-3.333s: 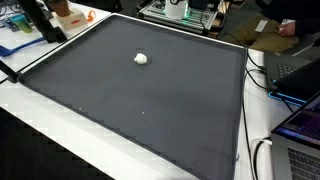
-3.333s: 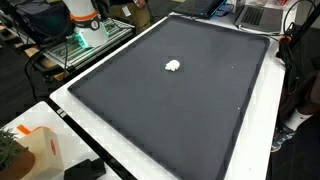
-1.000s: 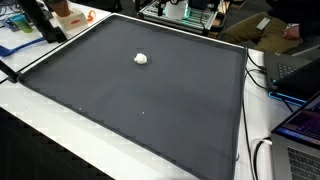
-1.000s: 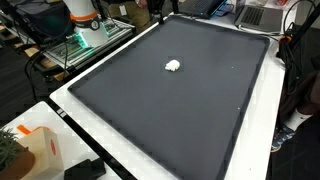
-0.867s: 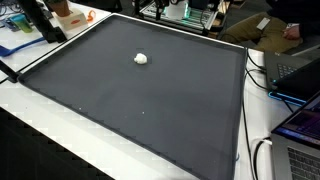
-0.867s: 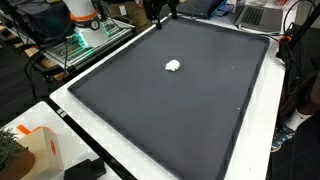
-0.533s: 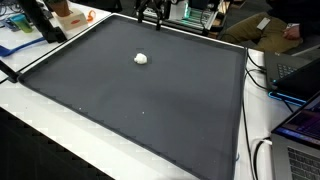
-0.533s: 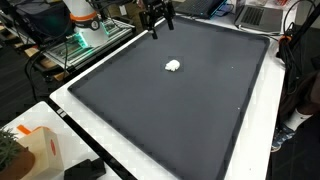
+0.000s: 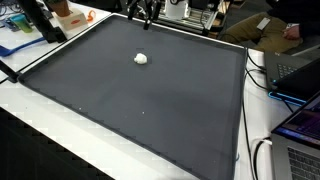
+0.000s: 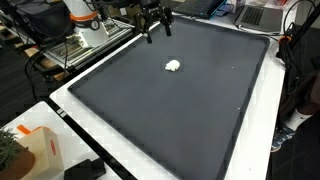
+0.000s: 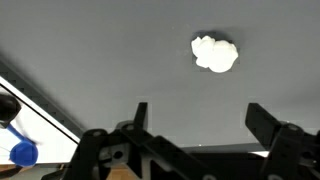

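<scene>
Handling: I judge the white wad (image 11: pixel 215 53) to be very light and soft, like crumpled tissue or cotton. It should squash rather than break, and a careless nudge could send it skidding over the mat (image 11: pixel 90 45).
Where to take hold: across its middle, one finger on each side, low against the mat. It has no handle or firm edge.
Look: small, white and lumpy with an uneven outline, bright against the dark grey mat. I cannot tell what it is made of.
Where it lies: loose on the mat in both exterior views (image 9: pixel 141 58) (image 10: pixel 173 66), well in from every border, with nothing touching it.
My claw: my claw (image 11: pixel 197 108) is spread wide and grips nothing. It hangs above the mat's border (image 9: pixel 147 20) (image 10: pixel 159 33), apart from the wad.
</scene>
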You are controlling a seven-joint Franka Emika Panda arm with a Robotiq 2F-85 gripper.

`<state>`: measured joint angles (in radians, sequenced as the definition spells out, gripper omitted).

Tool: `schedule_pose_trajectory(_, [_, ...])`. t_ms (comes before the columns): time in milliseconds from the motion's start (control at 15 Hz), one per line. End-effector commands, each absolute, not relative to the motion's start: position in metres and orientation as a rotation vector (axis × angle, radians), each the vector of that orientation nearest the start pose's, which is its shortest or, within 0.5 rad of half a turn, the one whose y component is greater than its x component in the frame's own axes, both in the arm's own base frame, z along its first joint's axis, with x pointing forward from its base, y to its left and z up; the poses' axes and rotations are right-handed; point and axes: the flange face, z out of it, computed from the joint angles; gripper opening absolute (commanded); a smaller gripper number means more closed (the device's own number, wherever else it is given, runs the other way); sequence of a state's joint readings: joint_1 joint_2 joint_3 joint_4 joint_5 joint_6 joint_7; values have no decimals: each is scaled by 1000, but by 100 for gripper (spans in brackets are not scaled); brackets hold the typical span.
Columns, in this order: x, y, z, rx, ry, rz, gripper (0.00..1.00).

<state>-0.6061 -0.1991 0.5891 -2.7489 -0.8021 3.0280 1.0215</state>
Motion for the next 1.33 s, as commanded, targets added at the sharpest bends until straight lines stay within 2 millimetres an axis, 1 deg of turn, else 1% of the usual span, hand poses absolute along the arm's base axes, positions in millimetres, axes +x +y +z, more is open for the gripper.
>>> schedule_pose_trajectory(0, [410,40,298,-3156,384,-796,100])
schedule_pose_trajectory(200, [410,40,297,-3140,370,-803,100])
schedule_pose_trajectory(467, [413,38,307,-3073,283,-893,100])
schedule_pose_trajectory(600, [414,34,311,-3077,222,-929,100])
schedule_pose_trajectory(800, [415,35,306,-3079,124,-916,100])
schedule_pose_trajectory(1000, [418,46,297,-3071,23,-884,100])
schedule_pose_trajectory(1133, [420,48,294,-3071,3,-869,100])
schedule_pose_trajectory(1267, [425,42,289,-3064,33,-847,100])
